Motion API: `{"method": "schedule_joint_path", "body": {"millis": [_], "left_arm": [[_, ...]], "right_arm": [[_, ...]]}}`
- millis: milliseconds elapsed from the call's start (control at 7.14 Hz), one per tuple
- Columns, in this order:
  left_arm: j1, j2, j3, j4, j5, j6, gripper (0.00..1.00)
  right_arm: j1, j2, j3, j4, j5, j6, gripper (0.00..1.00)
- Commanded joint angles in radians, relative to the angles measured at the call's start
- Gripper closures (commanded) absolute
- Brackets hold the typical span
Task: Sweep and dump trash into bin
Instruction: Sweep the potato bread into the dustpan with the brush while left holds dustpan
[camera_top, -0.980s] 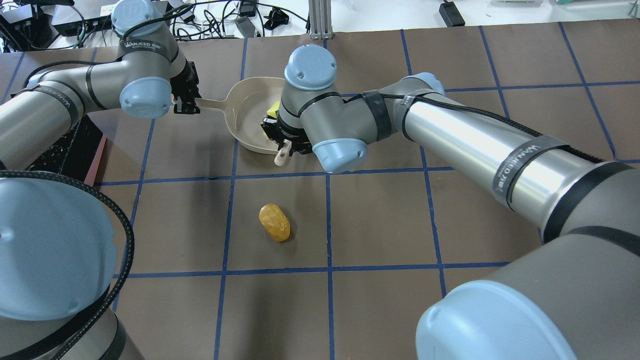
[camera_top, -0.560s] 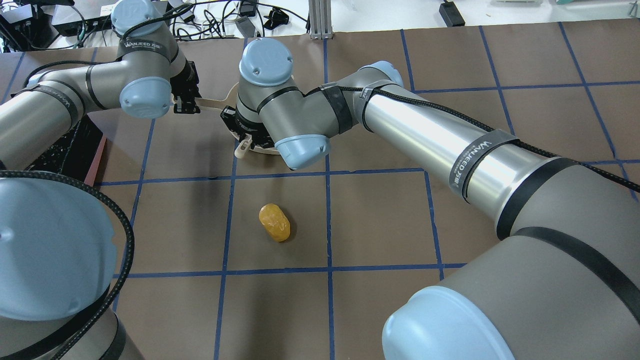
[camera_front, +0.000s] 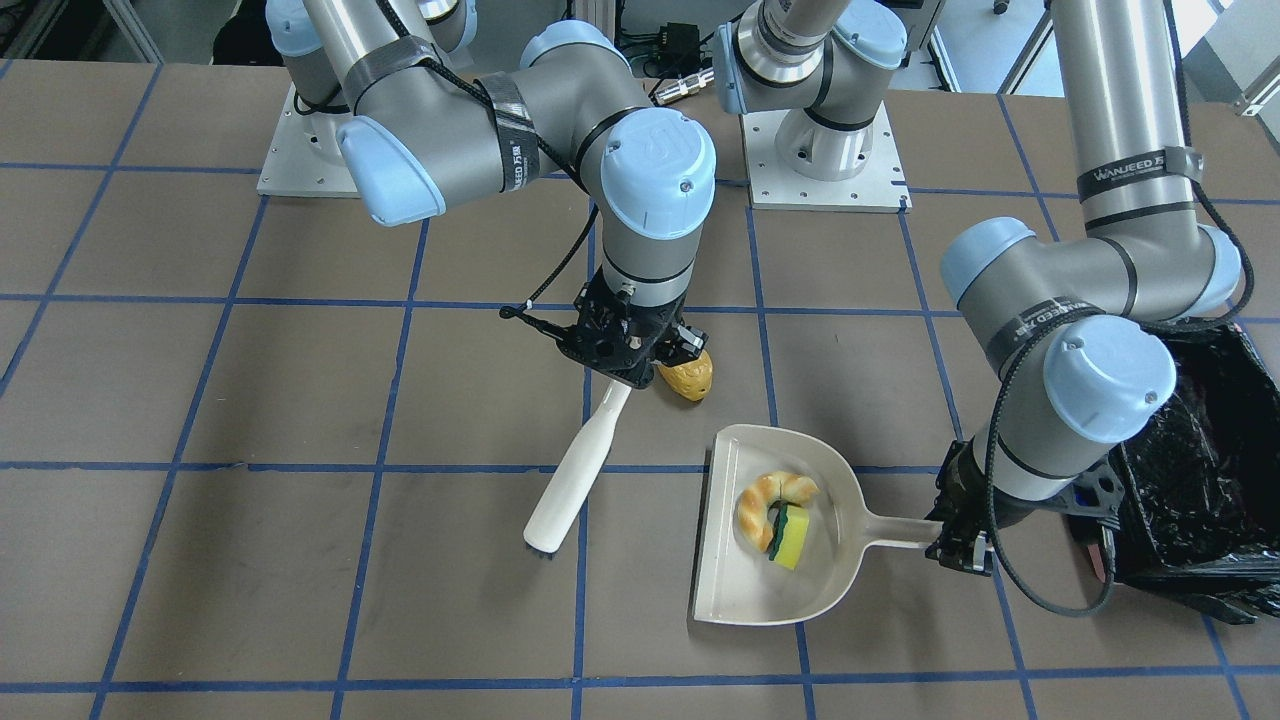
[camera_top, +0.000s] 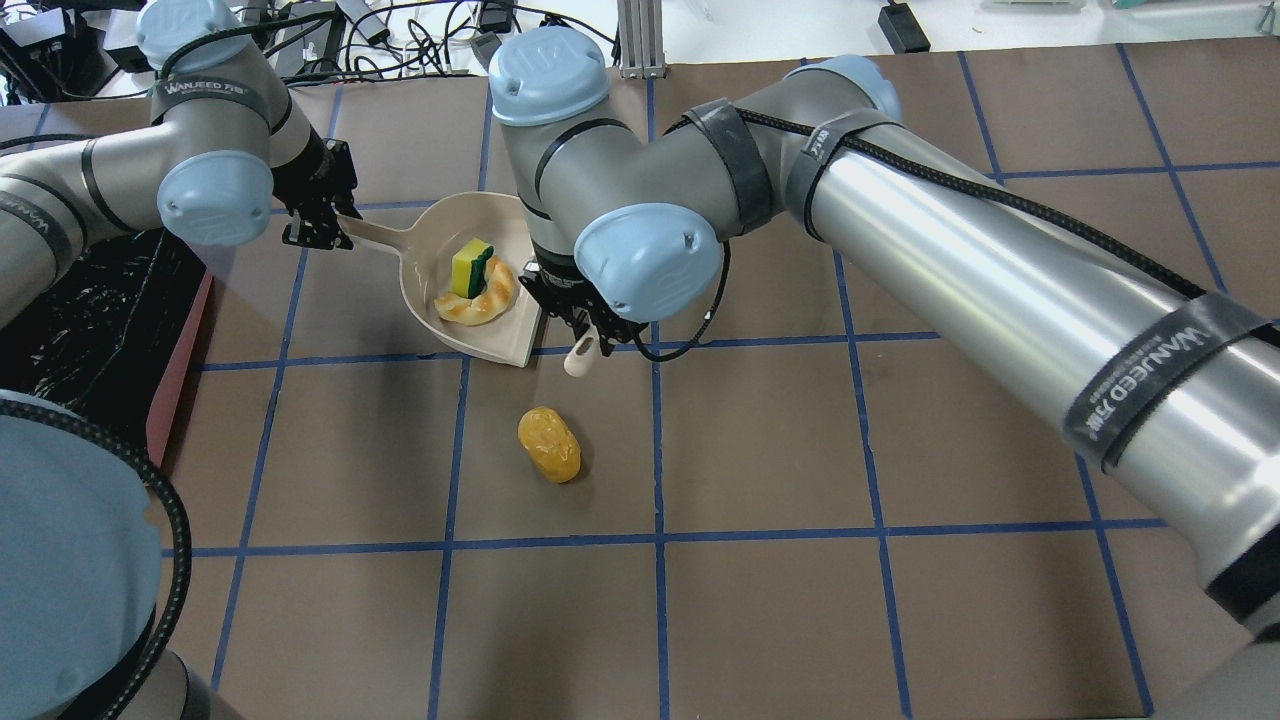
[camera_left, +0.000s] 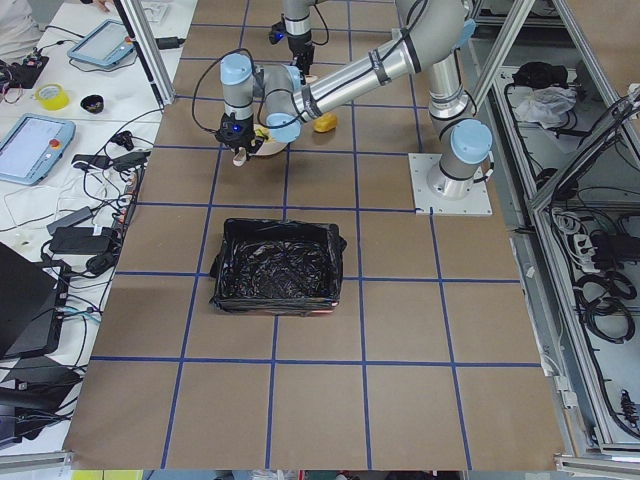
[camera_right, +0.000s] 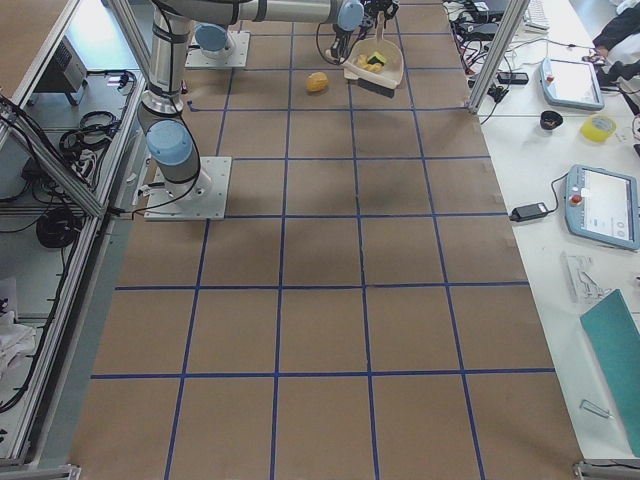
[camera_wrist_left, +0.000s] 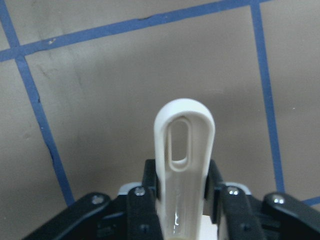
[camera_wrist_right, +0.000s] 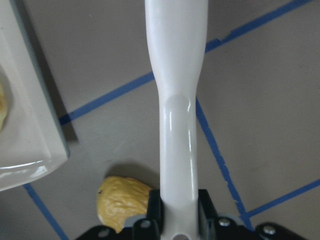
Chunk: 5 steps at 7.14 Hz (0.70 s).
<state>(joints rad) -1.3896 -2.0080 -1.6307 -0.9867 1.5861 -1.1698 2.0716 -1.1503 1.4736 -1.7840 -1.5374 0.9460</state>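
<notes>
A: Biggest change?

B: The right arm (camera_top: 900, 230) is no longer hunched over the dustpan (camera_front: 745, 585). It has swung back off the dustpan's mouth. The left arm (camera_top: 90, 190) has pulled the dustpan handle-first a little toward the bin (camera_top: 178, 370), which sits past the dustpan's handle end.

A: Brush?

B: The brush (camera_front: 580, 465) is out of the dustpan now. It's off the open mouth, apart from it, head pointing away from the robot. I can't tell whether the bristles touch the bench (camera_top: 800, 450).

A: Hands?

B: The right hand (camera_front: 628, 372) is clamped on the brush handle. The left hand (camera_front: 962, 548) is closed tight on the end of the dustpan's handle.

A: Trash?

B: The lump (camera_top: 549, 445) hasn't budged. It's on the bench outside the dustpan, off the mouth's robot-side corner, right by the right hand. With the arm clear, the croissant piece (camera_front: 775, 495) shows inside the dustpan. The sponge (camera_front: 790, 530) is touching it, on the handle side.

A: So what does that mean for the task?

B: My read: two of three are swept in, nothing is dumped yet, and the bin is holding only its black bag. The brush looks pulled out to go after the lump next. The dustpan's mouth would need to face the lump for that.
</notes>
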Motion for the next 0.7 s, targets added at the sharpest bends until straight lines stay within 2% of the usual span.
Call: {"method": "schedule_joint_path", "body": {"millis": [0, 140, 560], "left_arm": [[0.014, 0.087, -0.137, -0.003, -0.009, 0.012, 1.00], [0.024, 0.132, -0.193, 0.012, -0.003, 0.025, 1.00], [0.150, 0.204, -0.296, 0.014, -0.011, 0.212, 1.00]], "right_arm": [[0.088, -0.012, 0.070, 0.032, -0.033, -0.006, 1.00], [0.137, -0.015, 0.070, 0.067, -0.021, 0.019, 1.00], [0.185, 0.004, 0.073, 0.055, 0.171, 0.249, 1.00]]}}
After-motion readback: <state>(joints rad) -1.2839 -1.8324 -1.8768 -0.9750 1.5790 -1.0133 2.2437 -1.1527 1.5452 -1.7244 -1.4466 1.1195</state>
